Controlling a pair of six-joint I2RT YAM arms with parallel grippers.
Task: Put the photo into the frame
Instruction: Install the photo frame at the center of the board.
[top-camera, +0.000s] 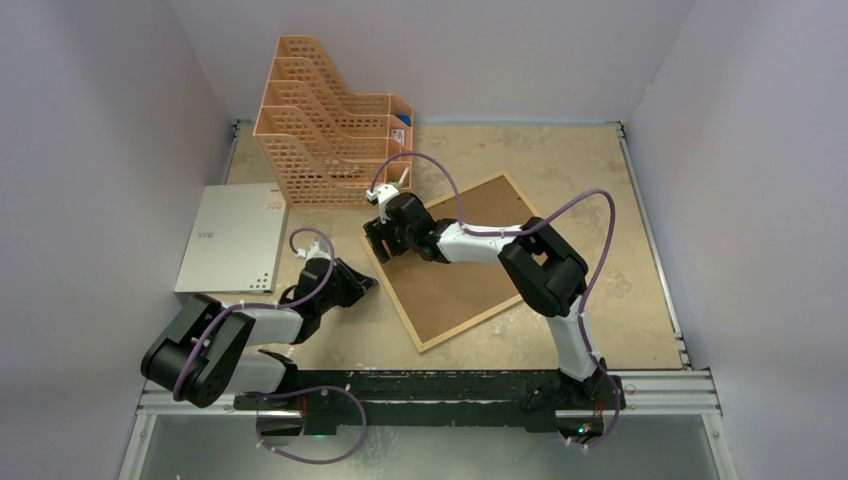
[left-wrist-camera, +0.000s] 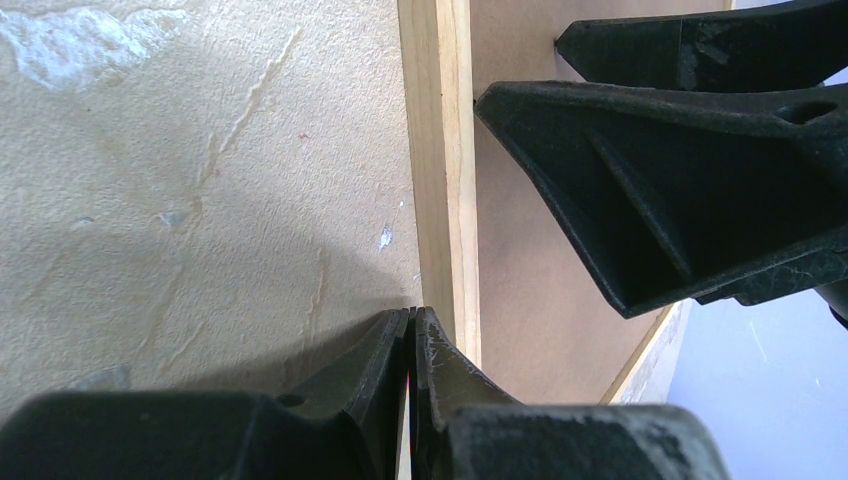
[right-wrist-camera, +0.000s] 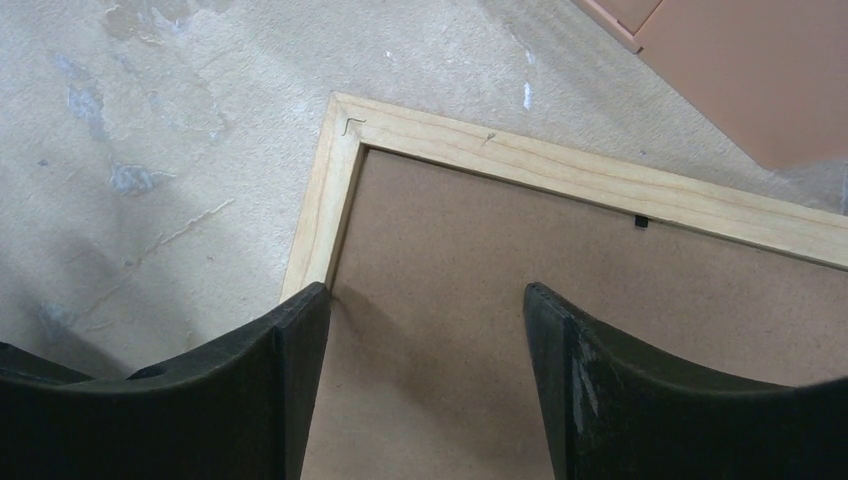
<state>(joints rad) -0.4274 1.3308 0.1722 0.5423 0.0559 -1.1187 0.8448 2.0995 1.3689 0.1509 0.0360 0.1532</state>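
The light-wood frame (top-camera: 470, 328) lies flat on the table with the brown backing board (top-camera: 455, 285) filling it. The photo is not in view. My right gripper (top-camera: 378, 240) hovers open over the frame's far-left corner; in the right wrist view its tips (right-wrist-camera: 427, 295) straddle bare backing board (right-wrist-camera: 480, 240) just inside the wooden rail (right-wrist-camera: 560, 170). My left gripper (top-camera: 368, 285) is shut, its tips (left-wrist-camera: 412, 312) at the outer side of the frame's left rail (left-wrist-camera: 440, 150), with nothing seen between them. The right gripper's fingers (left-wrist-camera: 680, 180) show in the left wrist view above the board.
An orange lattice file organizer (top-camera: 330, 120) stands at the back left, close to the frame's far corner (right-wrist-camera: 740, 70). A grey perforated sheet (top-camera: 232, 238) lies at the left by the wall. Walls enclose the table on three sides.
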